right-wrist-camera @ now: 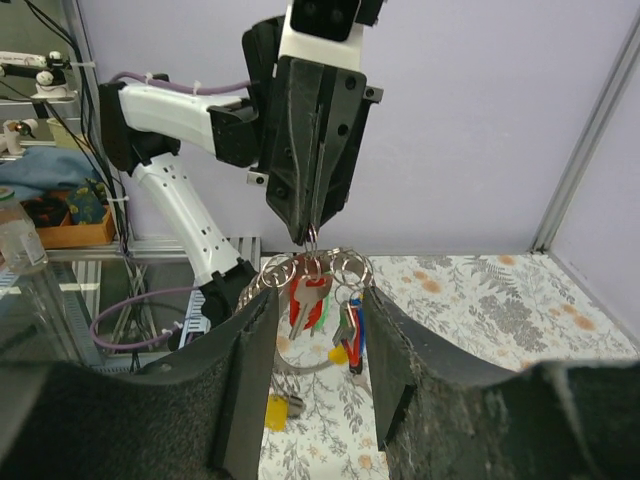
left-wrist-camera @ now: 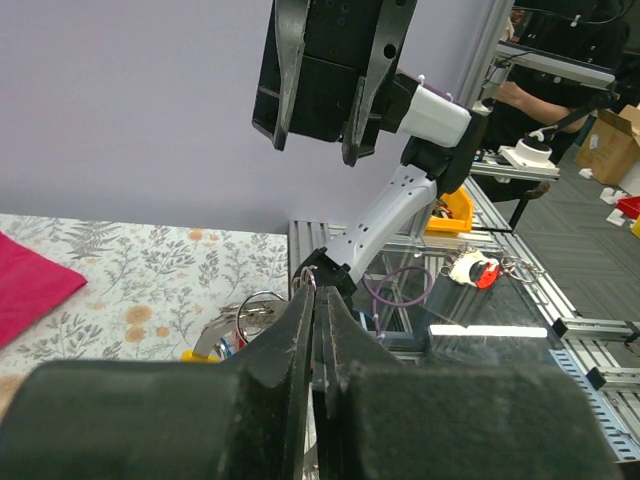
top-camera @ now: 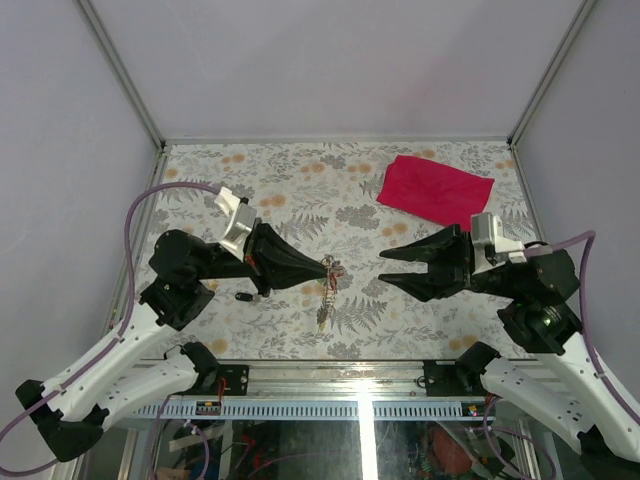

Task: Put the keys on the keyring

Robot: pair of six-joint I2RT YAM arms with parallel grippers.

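Dark fingers [right-wrist-camera: 250,390] of the right hand [top-camera: 384,268] fill the bottom of the right wrist view, parted and gripping nothing; the top view shows the same gap, right of centre. Beyond them, at centre frame, the left hand [right-wrist-camera: 312,228] points level toward the right hand. Its jaws are pressed together on the keyring [right-wrist-camera: 287,268], a cluster of thin silvery loops that hangs from the tips above the table [top-camera: 290,190]. Beneath the loops dangle the keys [right-wrist-camera: 303,300], with red and green tags, and beside them blue and yellow tags; which loop carries which tag cannot be told. A yellow piece [right-wrist-camera: 275,410] hangs from the bundle at lower centre. In the top view the two hands face each other at mid frame, near but apart, with the bundle at the left hand's tip. A red cloth [top-camera: 435,188] lies at the upper right, well apart from both hands.
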